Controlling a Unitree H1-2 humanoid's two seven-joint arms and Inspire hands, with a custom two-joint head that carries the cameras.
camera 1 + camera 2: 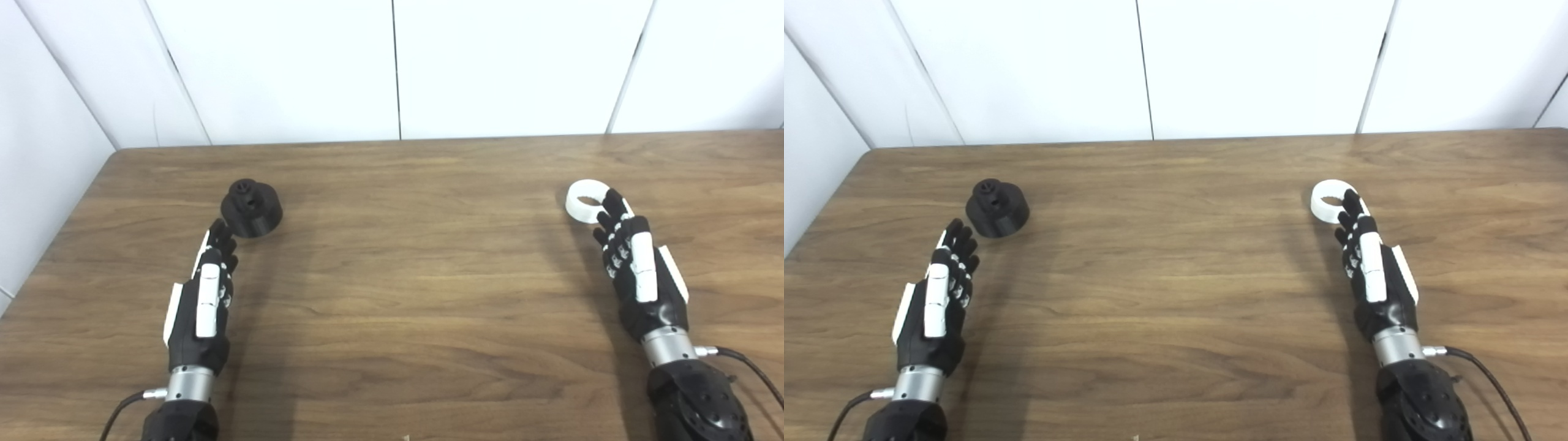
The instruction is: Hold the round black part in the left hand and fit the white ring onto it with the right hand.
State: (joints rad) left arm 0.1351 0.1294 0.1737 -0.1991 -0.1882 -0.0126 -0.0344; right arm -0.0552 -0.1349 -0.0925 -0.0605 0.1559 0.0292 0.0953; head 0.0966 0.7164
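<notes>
Reach step, by my reading: the left hand [205, 294], fingers straight and empty, stops just short of the round black part [251, 208] on the table [416, 257], while the right hand [634, 263], also holding nothing, overlaps the white ring [585, 201], so both must next close on their pieces

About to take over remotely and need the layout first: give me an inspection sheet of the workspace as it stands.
Surface: wooden table, bare between the hands.
Job's things: round black part lies far left; white ring lies flat, far right. Not yet joined.
Clutter: nothing seen.
Hands: left hand just short of the black part, fingers extended, holding nothing. Right hand open, fingertips overlapping the ring's near edge; contact cannot be told.
Cables: black cable runs from the right wrist, another from the left wrist.
Surroundings: white wall panels behind and to the left.
</notes>
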